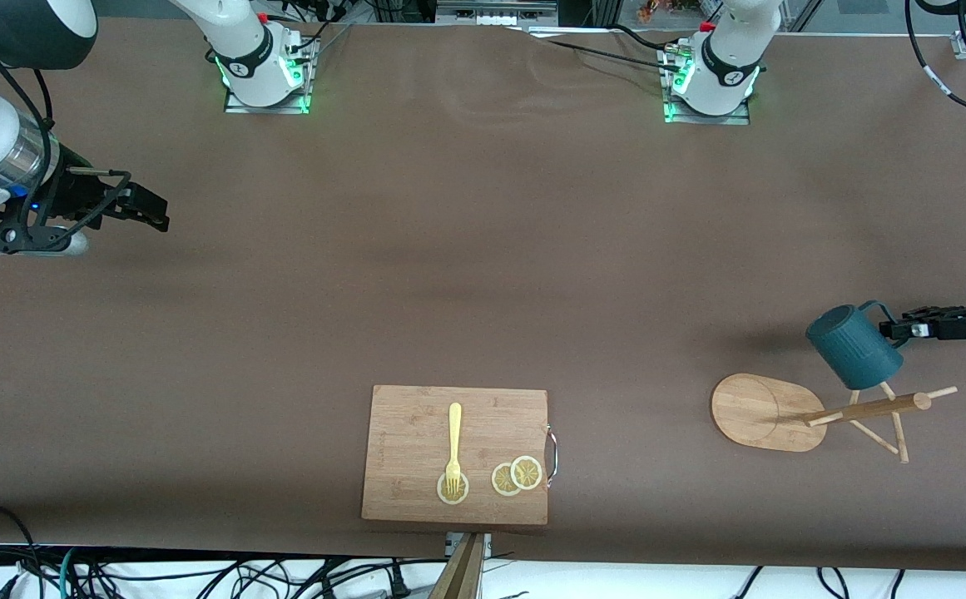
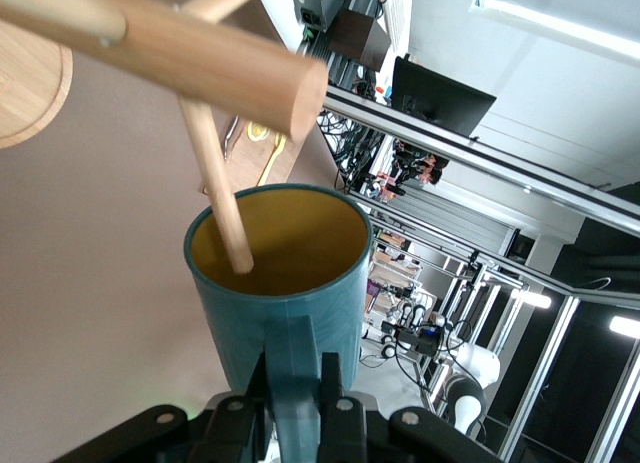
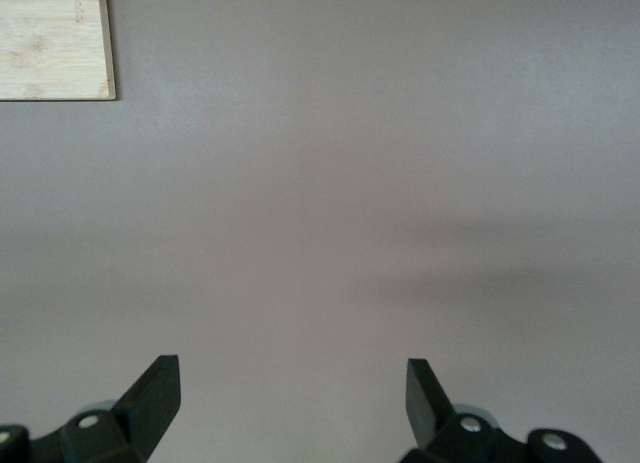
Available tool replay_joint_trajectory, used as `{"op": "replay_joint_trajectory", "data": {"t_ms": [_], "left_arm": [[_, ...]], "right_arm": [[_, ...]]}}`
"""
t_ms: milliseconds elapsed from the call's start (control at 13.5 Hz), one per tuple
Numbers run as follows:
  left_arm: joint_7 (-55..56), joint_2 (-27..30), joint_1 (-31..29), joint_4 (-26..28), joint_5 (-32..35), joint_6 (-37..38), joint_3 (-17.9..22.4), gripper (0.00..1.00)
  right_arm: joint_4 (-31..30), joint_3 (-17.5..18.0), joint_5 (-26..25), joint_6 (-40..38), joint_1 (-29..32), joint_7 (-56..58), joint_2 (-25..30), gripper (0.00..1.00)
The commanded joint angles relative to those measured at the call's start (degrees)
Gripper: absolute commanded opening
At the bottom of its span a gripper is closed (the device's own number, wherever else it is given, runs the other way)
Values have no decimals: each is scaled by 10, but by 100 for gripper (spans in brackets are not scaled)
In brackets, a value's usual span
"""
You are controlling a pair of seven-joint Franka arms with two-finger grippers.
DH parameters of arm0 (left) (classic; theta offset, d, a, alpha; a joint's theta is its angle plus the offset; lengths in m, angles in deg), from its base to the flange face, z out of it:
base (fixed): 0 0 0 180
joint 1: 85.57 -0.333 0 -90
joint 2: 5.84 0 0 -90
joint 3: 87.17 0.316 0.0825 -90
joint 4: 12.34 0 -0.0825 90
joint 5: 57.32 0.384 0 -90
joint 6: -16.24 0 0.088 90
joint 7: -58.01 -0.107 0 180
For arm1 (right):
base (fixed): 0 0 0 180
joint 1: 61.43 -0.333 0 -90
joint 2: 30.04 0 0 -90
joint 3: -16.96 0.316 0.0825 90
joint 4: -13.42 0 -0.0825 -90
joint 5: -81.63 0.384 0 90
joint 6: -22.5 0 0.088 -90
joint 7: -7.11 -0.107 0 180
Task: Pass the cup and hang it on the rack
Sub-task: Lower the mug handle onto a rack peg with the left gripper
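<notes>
The teal-blue cup [image 1: 853, 345] is tilted in the air over the wooden rack [image 1: 861, 410], at the left arm's end of the table. My left gripper [image 1: 894, 329] is shut on the cup's loop handle. In the left wrist view the gripper [image 2: 300, 398] pinches the handle, and one thin peg [image 2: 215, 183] of the rack reaches into the cup's [image 2: 285, 303] yellowish mouth, under the pole's end [image 2: 200, 63]. My right gripper [image 1: 146, 208] waits open and empty over bare table at the right arm's end; it also shows in the right wrist view [image 3: 292, 368].
A wooden cutting board [image 1: 416, 416] with a metal handle lies near the front camera, mid-table, bearing a yellow fork [image 1: 453, 445] and lemon slices [image 1: 516, 476]. Its corner shows in the right wrist view [image 3: 55, 38]. The rack's oval base [image 1: 753, 408] rests on the brown table.
</notes>
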Motion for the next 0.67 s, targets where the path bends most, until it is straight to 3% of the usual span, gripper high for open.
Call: {"op": "replay_joint_trajectory", "data": {"t_ms": [0,593], "left_arm": [[20,-60,3,-77,11,12,1,0],[17,-96,-6,-87,-4,0,2,0]], "right_arm": [[-1,10,3,-2,10,-3,9,100],[-1,10,3,-2,10,-3,8,100]]}}
